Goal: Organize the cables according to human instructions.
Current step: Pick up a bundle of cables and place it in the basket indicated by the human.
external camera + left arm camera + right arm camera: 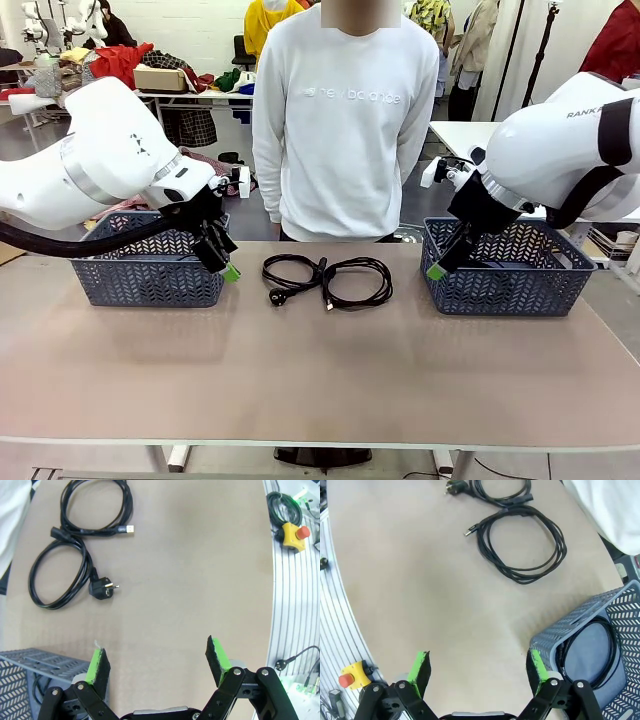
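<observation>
Two black cables lie side by side at the table's far middle. The left cable [291,270] ends in a round chunky plug [279,297], and the right cable [360,281] ends in a small flat connector. My left gripper [226,262] hangs open by the left basket's near right corner, with nothing between its fingers. In the left wrist view the plug cable [54,578] and the flat-connector cable [97,506] lie well ahead of the left gripper [157,661]. My right gripper [440,262] is open at the right basket's near left corner. Another coiled cable [590,650] lies inside that basket, beside the right gripper [477,666].
A blue-grey lattice basket [150,282] stands at the left and another basket [520,288] at the right. A person in a white sweatshirt [345,120] stands at the far edge, arms back. A yellow stop button [292,534] sits off the table's near edge.
</observation>
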Tool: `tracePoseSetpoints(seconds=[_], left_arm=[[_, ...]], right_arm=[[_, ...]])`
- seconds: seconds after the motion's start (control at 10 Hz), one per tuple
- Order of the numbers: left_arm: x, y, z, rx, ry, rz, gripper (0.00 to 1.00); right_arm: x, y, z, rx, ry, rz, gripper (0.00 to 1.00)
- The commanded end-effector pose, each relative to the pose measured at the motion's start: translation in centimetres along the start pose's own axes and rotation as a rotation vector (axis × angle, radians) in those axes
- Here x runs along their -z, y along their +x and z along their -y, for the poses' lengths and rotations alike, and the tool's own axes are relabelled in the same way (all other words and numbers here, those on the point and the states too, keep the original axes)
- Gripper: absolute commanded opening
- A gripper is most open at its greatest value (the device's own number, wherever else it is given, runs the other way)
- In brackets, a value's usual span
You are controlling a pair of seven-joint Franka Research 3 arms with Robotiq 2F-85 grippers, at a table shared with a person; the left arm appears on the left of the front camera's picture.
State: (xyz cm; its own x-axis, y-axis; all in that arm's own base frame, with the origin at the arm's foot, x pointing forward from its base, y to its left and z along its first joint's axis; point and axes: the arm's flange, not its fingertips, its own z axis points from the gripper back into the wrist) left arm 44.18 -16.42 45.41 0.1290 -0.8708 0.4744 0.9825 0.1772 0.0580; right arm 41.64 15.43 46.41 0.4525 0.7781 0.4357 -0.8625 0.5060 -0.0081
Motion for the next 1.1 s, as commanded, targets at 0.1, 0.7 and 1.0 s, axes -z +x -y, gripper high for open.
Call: tracePoseSetpoints(seconds=[0.1, 0.7, 1.0], left_arm=[[-0.23, -0.13, 0.07, -0.002, -0.002, 0.001, 1.0], [-0.23, -0.13, 0.07, -0.002, -0.002, 0.001, 1.0], [-0.23, -0.13, 0.07, -0.002, -0.002, 0.001, 1.0]], right_arm=[[-0.11, 0.1, -0.02, 0.002, -0.005, 0.003, 1.0], [-0.11, 0.1, -0.02, 0.002, -0.005, 0.003, 1.0], [-0.11, 0.1, -0.02, 0.002, -0.005, 0.003, 1.0]])
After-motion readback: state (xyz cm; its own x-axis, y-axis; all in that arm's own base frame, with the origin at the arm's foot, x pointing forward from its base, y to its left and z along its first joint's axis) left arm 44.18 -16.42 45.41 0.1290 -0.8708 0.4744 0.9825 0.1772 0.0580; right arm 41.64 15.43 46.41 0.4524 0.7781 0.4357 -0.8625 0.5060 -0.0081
